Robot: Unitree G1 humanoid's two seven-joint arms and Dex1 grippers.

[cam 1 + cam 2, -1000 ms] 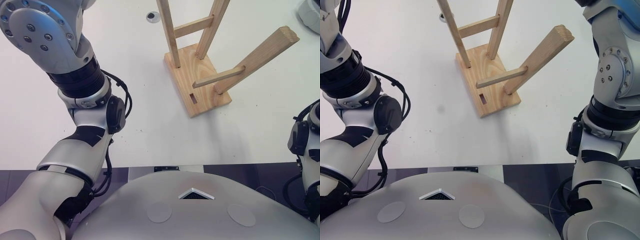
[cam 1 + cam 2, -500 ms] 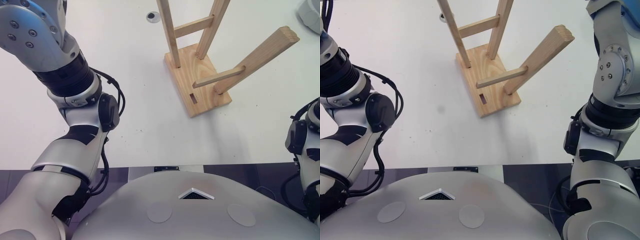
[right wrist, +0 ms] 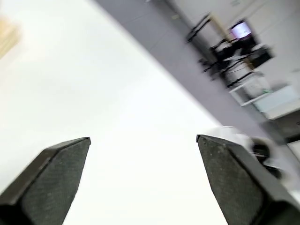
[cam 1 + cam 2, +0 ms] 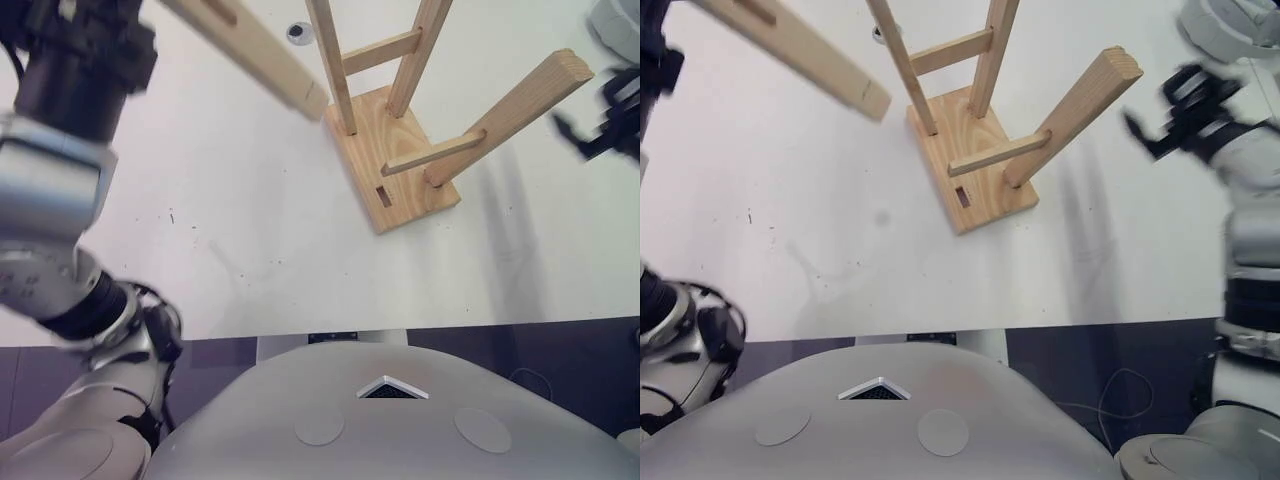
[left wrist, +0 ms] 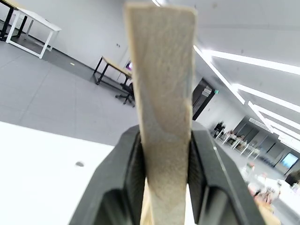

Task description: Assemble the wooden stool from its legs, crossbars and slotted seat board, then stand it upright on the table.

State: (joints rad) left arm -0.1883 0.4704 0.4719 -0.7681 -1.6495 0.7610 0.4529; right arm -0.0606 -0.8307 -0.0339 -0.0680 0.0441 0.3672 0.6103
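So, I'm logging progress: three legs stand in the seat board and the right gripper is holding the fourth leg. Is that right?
Wrong gripper. The fourth leg is held by the left gripper, as the left wrist view shows; the right gripper is open and empty. Three legs do stand in the seat board.

Pale seat board [image 4: 412,198] lies flat on the bench [image 4: 250,235], three legs [image 4: 333,70] and two crossbars [image 4: 378,53] fitted, one slot [image 4: 385,195] empty; a fourth leg [image 4: 252,47] slants midair beside it.
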